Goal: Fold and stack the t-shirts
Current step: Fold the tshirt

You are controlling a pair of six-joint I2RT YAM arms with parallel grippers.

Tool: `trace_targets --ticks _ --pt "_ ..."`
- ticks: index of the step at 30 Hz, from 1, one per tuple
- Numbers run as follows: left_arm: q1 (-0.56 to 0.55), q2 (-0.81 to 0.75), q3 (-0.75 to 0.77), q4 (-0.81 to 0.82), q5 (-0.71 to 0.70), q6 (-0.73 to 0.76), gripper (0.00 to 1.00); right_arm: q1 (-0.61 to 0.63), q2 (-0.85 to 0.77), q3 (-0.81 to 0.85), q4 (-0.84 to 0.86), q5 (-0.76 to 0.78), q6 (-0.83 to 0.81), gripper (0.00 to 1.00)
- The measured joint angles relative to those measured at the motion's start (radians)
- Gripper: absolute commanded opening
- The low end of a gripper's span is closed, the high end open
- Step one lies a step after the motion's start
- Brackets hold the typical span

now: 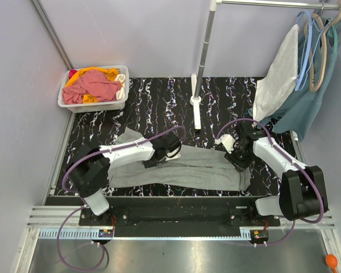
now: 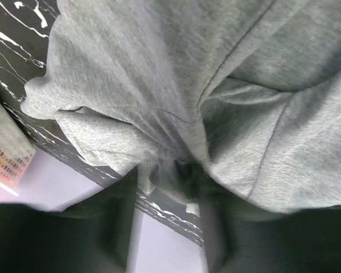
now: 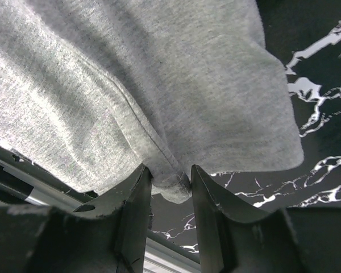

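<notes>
The grey t-shirt (image 1: 199, 168) lay flat on the near side of the rack pole (image 1: 200, 85), with bunched edges sitting loose between the spread jaws of the left gripper (image 2: 167, 177) and the right gripper (image 3: 170, 175).

Open mat (image 1: 153, 96) lies between laundry bin (image 1: 94, 106), far left, and rack pole (image 1: 203, 62); hanging clothes (image 1: 275, 79) crowd far right; a grey shirt (image 1: 199, 170) covers the near strip.
</notes>
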Motion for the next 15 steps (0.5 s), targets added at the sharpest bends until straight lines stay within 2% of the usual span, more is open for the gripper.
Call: trace_targets --ticks 4,5,8,11,15 --pt "-0.004 -0.013 0.000 0.013 -0.007 0.007 0.67 0.011 0.033 0.001 0.001 -0.001 0.008 0.41" --pt "-0.003 -0.021 0.000 0.024 -0.013 0.012 0.73 0.014 0.037 0.001 0.001 -0.001 0.010 0.41" --pt "0.006 -0.051 0.000 0.072 -0.022 0.031 0.80 0.019 0.039 0.001 0.002 0.000 0.013 0.40" --pt "0.037 -0.095 0.000 0.132 -0.020 0.054 0.82 0.019 0.039 0.001 0.008 0.000 0.013 0.40" --pt "0.132 -0.122 0.000 0.186 -0.006 0.092 0.83 0.019 0.039 0.001 0.017 0.000 0.014 0.40"
